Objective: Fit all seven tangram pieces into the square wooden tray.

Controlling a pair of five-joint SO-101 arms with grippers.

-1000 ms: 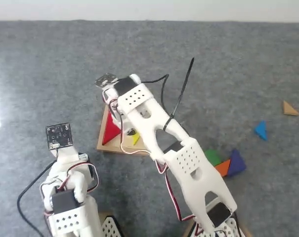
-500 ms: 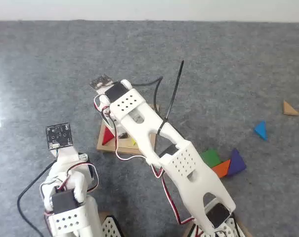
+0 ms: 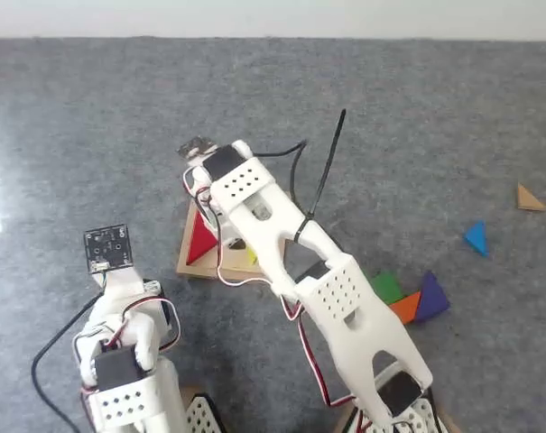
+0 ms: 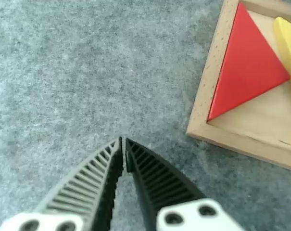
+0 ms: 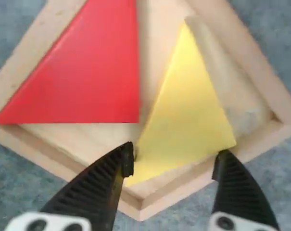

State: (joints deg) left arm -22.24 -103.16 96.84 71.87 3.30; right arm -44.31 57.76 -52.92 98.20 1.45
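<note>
Now the tray point(image 5: 157, 195) holds two of the seven pieces: the red triangle point(image 5: 87, 77) lies with its long side against one rim, and the yellow triangle point(image 5: 183, 120) sits beside it, pointing into a corner, with a thin strip of bare wood between them. Whether the yellow one lies quite flat cannot be told. The right end effector point(image 5: 175, 159) hangs just above the yellow triangle's broad end, its jaws on either side of the piece and gripping it. Over the last second the right arm swung across the tray point(image 3: 184, 257), covering more of the red triangle point(image 3: 200, 242), and has come back to nearly where it was. The yellow triangle point(image 3: 248, 255) has not visibly shifted, so this looks like a placing or nudging step being finished, with five pieces left to fetch. The left end effector point(image 4: 124, 144) is closed on nothing above the grey worktop point(image 4: 63, 57), a little off the tray's corner point(image 4: 210, 77). The wrist views show how the two triangles sit inside the tray, which the arm mostly hides from above. The high view alone shows the loose pieces: green point(image 3: 387, 287), orange point(image 3: 406, 307) and purple point(image 3: 432, 296) clustered by the right arm, with a blue triangle point(image 3: 476, 237) and a tan triangle point(image 3: 528, 198) well apart.
</note>
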